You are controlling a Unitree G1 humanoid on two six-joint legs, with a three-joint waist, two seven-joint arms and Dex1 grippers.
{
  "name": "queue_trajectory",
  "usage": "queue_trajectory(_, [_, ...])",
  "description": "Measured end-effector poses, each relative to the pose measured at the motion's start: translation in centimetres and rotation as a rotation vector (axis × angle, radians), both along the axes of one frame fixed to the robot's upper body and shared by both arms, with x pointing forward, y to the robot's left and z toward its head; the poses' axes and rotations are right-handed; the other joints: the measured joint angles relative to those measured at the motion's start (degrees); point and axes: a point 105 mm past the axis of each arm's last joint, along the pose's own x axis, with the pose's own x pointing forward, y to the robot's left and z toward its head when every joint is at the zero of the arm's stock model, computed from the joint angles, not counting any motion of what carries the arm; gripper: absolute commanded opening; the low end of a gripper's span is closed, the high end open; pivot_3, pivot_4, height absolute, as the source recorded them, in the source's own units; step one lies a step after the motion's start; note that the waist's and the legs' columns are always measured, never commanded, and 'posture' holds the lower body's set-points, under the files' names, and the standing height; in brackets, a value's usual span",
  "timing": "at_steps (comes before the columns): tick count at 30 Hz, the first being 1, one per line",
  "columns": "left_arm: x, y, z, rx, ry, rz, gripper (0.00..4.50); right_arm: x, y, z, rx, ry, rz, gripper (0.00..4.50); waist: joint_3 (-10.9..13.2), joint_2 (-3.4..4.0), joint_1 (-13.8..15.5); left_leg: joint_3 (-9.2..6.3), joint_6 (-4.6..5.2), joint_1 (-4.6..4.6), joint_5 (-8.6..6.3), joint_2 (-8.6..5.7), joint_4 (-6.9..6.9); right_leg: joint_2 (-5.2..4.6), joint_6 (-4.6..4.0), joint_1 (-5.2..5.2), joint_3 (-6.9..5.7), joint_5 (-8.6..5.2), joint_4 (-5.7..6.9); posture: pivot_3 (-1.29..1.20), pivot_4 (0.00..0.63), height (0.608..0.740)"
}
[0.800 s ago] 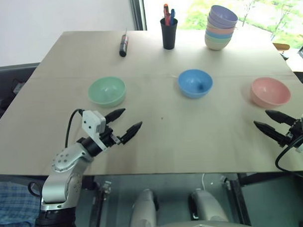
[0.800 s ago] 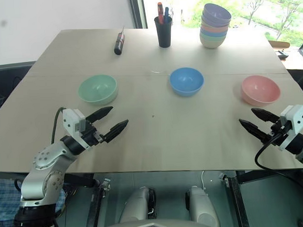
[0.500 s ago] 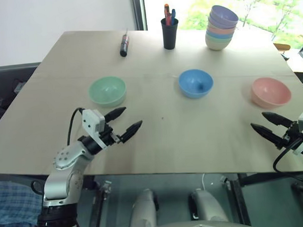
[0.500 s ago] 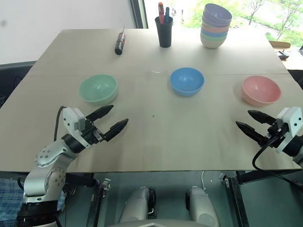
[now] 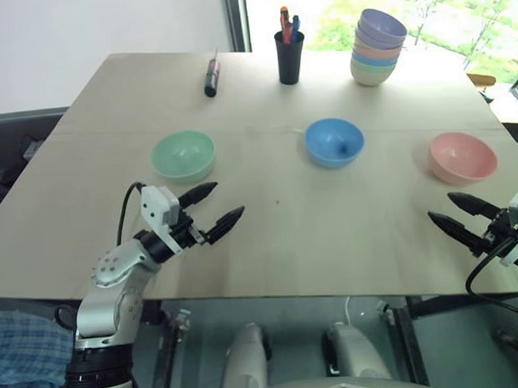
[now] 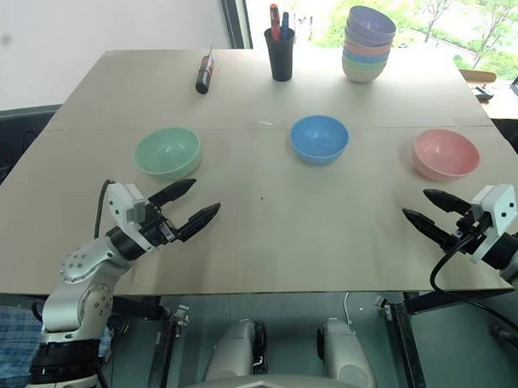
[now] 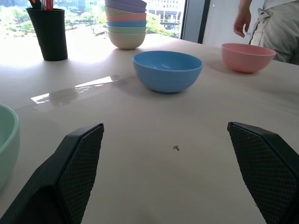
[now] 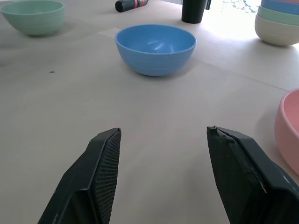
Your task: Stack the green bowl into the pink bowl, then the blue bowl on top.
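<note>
left eye view shows two grippers, both with jaws spread and nothing between them: the left gripper (image 5: 209,208) hovers over the near left part of the table (image 5: 277,236), just short of the green bowl (image 5: 183,156), and the right gripper (image 5: 461,216) hangs at the near right edge, just below the pink bowl (image 5: 462,157). three single bowls sit in a row across the middle of the table, well apart from each other: green on the left, the blue bowl (image 5: 334,142) in the centre, pink on the right, none stacked yet. along the far edge stand one black pen cup (image 5: 289,57) with pens in it, one tall stack of pastel bowls (image 5: 376,47) and one dark marker (image 5: 211,77) lying flat. since 0.8 s ago the right gripper has shifted slightly to the left at the same height; the left gripper and all three bowls sit where they were. left wrist view catches a person (image 7: 261,23) standing beyond the pink bowl.
</note>
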Motion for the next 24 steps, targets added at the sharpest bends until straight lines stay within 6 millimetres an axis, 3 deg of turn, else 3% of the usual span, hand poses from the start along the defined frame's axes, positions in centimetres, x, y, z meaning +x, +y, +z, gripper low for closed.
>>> queue_trajectory(6, [-0.3, -1.2, 0.4, -0.069, -0.007, -0.074, 4.5, 1.2, -0.8, -0.1, -0.112, 0.092, -0.057, 3.08, 0.0, 0.0, -0.05, 0.02, 0.0, 0.01, 0.0, 0.0, 0.02, -0.01, 0.0, 0.0, 0.02, 0.0, 0.02, 0.0, 0.15, 0.74])
queue_trajectory(14, [-0.4, -3.6, 2.4, -0.205, -0.004, -0.181, 4.5, 5.0, -2.1, 2.9, -0.401, 0.022, -0.116, 3.08, 0.0, 0.0, -0.11, 0.01, 0.0, -0.01, 0.0, -0.01, 0.03, 0.01, 0.01, -0.01, 0.04, 0.0, 0.0, 0.0, 0.15, 0.74])
queue_trajectory(24, [-0.6, -5.0, 3.8, -0.3, 0.003, -0.243, 4.5, 8.9, -4.3, 0.4, -0.571, 0.146, -0.176, 3.08, 0.0, 0.0, -0.14, 0.03, -0.01, -0.01, 0.01, -0.01, 0.03, 0.02, 0.0, -0.02, 0.05, 0.01, 0.0, 0.0, 0.15, 0.74])
